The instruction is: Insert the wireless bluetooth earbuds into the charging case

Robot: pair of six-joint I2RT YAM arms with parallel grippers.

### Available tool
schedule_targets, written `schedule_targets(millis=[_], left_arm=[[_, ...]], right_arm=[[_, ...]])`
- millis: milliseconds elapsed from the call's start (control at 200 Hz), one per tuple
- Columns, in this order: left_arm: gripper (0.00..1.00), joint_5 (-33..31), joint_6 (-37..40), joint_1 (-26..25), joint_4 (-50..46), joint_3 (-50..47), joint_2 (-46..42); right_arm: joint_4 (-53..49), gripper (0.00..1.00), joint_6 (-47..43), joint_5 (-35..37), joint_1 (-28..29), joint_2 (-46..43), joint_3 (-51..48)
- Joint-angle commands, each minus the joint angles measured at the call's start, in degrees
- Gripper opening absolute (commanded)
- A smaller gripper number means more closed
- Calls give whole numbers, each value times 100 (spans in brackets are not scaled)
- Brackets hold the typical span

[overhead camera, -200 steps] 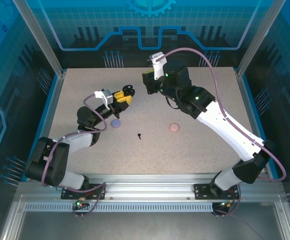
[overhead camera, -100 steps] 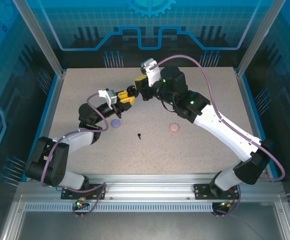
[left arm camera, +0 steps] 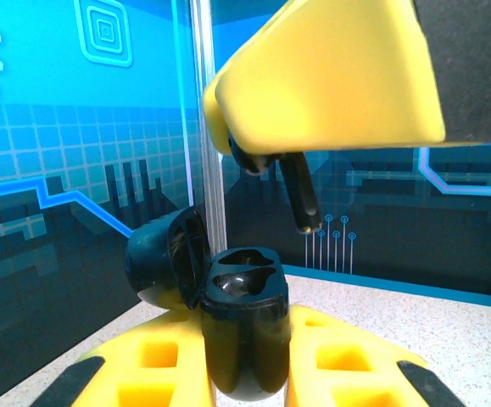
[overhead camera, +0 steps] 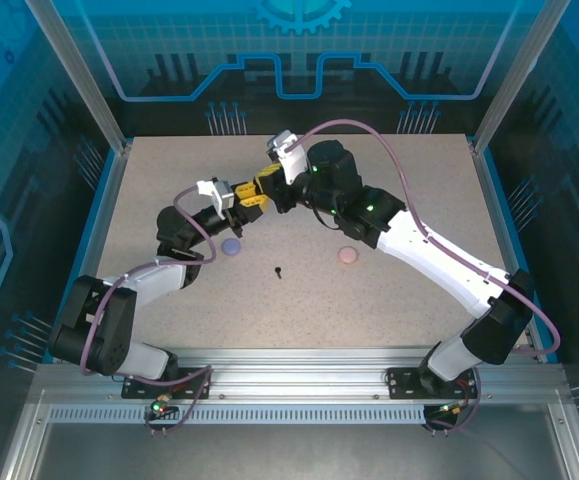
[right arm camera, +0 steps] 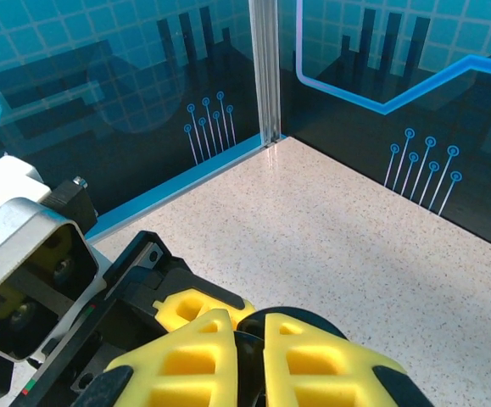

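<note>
In the left wrist view my left gripper (left arm camera: pixel 243 369) is shut on a black charging case (left arm camera: pixel 241 326) that it holds upright. The case's lid (left arm camera: pixel 162 259) is swung open to the left, showing the two empty wells. Just above the case, the yellow fingers (left arm camera: pixel 330 85) of my right gripper pinch a black earbud (left arm camera: pixel 298 197), stem pointing down, a short way above the wells. In the top view the left gripper (overhead camera: pixel 248 194) and right gripper (overhead camera: pixel 266 186) meet over the back middle of the table. A second black earbud (overhead camera: pixel 279 271) lies on the table.
A round purple case (overhead camera: pixel 231 246) lies beside the left arm's forearm. A round pink case (overhead camera: pixel 348 255) lies under the right arm. The table's back wall and a metal corner post (right arm camera: pixel 266 68) stand beyond the grippers.
My right arm has swung left across the back of the table and brought its fingers with the earbud over the case. The left gripper has hardly moved.
</note>
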Motion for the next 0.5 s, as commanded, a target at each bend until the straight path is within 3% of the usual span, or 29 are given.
schedule_targets(millis=[0, 495], left_arm=[[0, 137, 171, -45, 10, 160, -177], [0, 192, 166, -81, -34, 163, -247]], right_arm=[[179, 11, -23, -27, 49, 33, -53], [256, 10, 55, 76, -59, 199, -12]])
